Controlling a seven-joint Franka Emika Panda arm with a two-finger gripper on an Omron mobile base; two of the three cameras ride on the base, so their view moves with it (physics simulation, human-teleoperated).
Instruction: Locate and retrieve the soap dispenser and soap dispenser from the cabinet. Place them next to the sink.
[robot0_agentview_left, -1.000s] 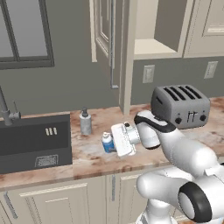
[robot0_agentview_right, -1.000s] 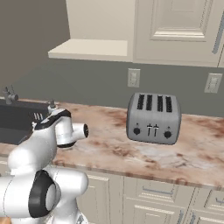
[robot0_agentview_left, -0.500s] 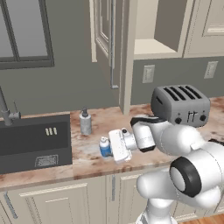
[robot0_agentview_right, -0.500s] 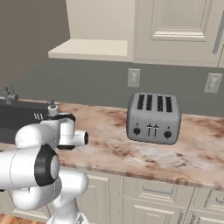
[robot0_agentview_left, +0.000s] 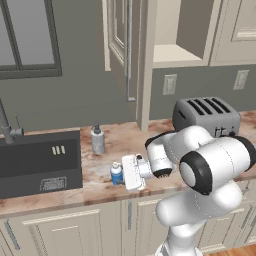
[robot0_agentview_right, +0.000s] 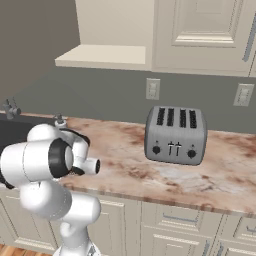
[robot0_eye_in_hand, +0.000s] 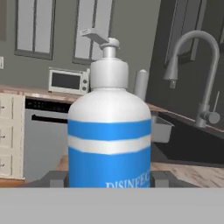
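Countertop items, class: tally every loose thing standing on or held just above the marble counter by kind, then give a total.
Grey soap dispenser: 1
Blue soap dispenser, held in the gripper: 1
Toaster: 1
White microwave: 1
Grey cylinder: 1
Total: 5

Glossy white rounded arm — dark joint rings.

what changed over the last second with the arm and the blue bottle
The gripper, shut on the blue soap dispenser, carried it left along the counter toward the sink as the arm's upper links swung round. The grey soap dispenser and toaster stayed put.
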